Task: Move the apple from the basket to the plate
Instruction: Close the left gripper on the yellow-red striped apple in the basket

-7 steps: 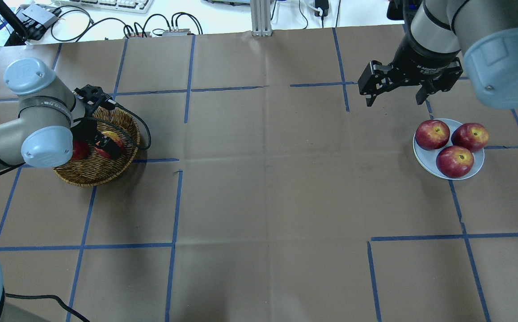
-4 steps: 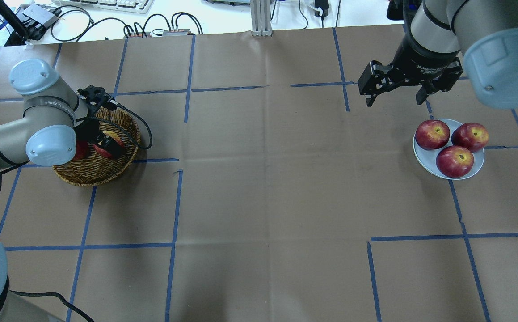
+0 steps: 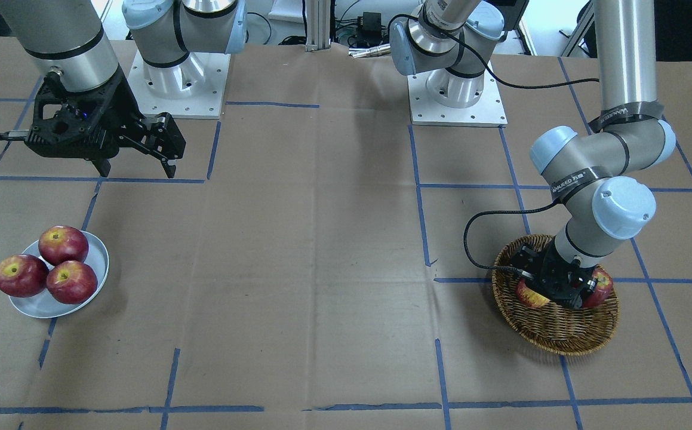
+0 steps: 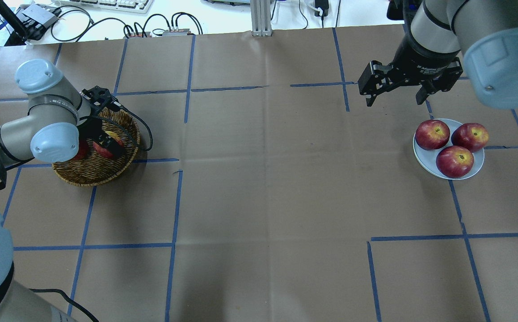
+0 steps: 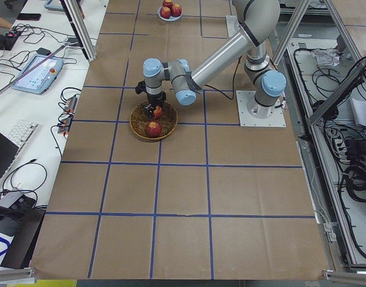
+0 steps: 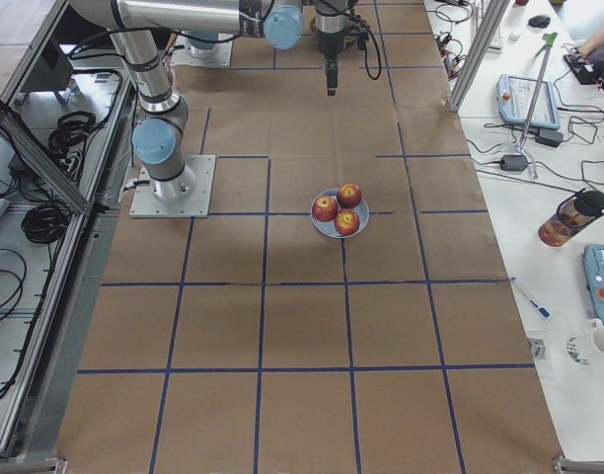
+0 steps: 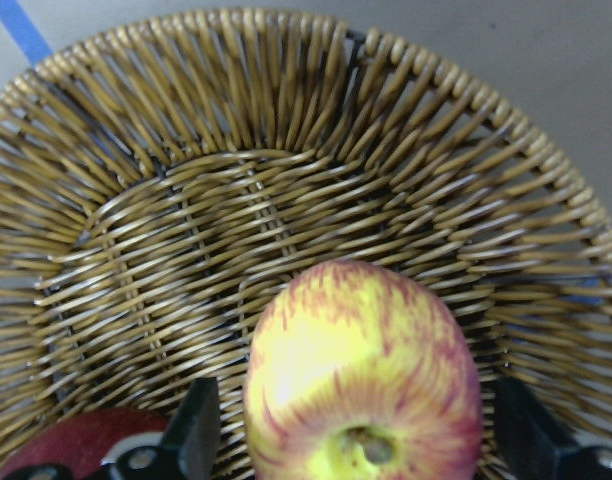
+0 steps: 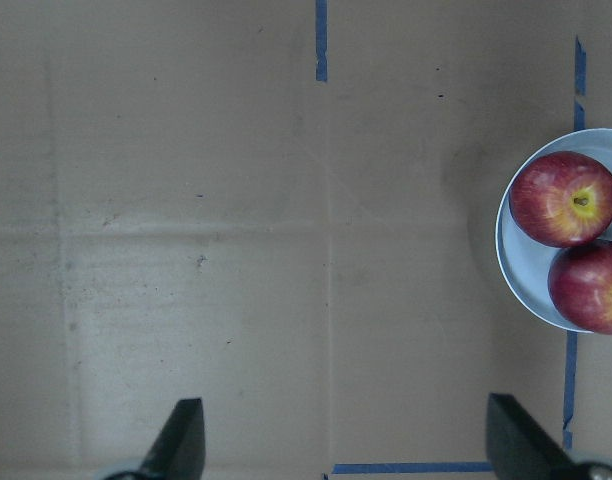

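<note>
Left gripper (image 7: 351, 425): jaws wide, lowered into the basket, one finger on each side of the apple with a sliver of wicker showing at both; nothing is gripped yet.
Apple (image 7: 361, 370): yellow streaked with red, stem end towards the wrist camera, lying on the basket floor at 6 o'clock in that view; seen from overhead it sits about 2 o'clock from the basket's centre.
Step in hand: judged to be the grasp. Close evenly on the widest part of the apple so that it does not squirt out, keep the fingertips off the weave, then lift straight up until clear of the rim before travelling.
Basket (image 7: 286, 70): round wicker, holding two fruits, the apple and a dark red apple (image 7: 61, 450).
Dark red apple: at 7 o'clock in the wrist view, just beside the left finger; a sideways shift of the gripper would likely nudge it.
Plate (image 4: 424, 158): pale blue-white, well apart from the basket, at 3 o'clock across the table in the overhead view.
Plate contents: three dark red apples (image 4: 454, 161) crowd it; only thin bare crescents show near the rim, so a stable spot for a fourth looks hard to find.
Right gripper (image 4: 393, 103): jaws wide and empty, hanging above the table at 10 o'clock from the plate.
</note>
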### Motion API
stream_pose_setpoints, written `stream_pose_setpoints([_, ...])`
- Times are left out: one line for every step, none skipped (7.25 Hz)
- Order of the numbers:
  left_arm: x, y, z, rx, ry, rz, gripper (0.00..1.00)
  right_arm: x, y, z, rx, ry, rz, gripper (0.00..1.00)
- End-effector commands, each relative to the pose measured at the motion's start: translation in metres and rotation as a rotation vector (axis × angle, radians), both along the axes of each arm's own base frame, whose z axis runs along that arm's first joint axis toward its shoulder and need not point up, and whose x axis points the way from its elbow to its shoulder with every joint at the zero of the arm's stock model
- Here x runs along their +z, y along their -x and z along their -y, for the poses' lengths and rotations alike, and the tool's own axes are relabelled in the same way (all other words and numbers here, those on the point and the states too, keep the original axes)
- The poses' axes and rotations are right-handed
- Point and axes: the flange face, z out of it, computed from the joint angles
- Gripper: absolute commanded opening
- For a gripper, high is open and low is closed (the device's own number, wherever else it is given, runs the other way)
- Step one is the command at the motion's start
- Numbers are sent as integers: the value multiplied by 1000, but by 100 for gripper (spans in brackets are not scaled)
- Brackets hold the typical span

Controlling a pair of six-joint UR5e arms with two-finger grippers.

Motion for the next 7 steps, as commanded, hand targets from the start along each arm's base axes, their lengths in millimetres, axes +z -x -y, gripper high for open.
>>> stream_pose_setpoints([-8, -1, 2, -34, -8, -2, 78, 0, 0, 0, 0, -1, 0, 100])
stream_pose_setpoints([-9, -1, 3, -40, -2, 3, 71, 0, 1, 0, -2, 1, -2, 100])
stream_pose_setpoints([-8, -1, 3, -41, 0, 3, 66, 0, 0, 0, 0, 1, -2, 100])
stream_pose_setpoints([-5, 1, 3, -44, 4, 5, 59, 0, 0, 0, 0, 1, -2, 100])
stream_pose_setpoints([6, 14, 3, -53, 22, 12, 58, 0, 0, 0, 0, 1, -2, 100])
stream_pose_setpoints([26, 32, 6, -36, 54, 20, 58, 0, 0, 0, 0, 1, -2, 100])
stream_pose_setpoints([54, 72, 4, 20, 102, 25, 58, 0, 1, 0, -2, 1, -2, 100])
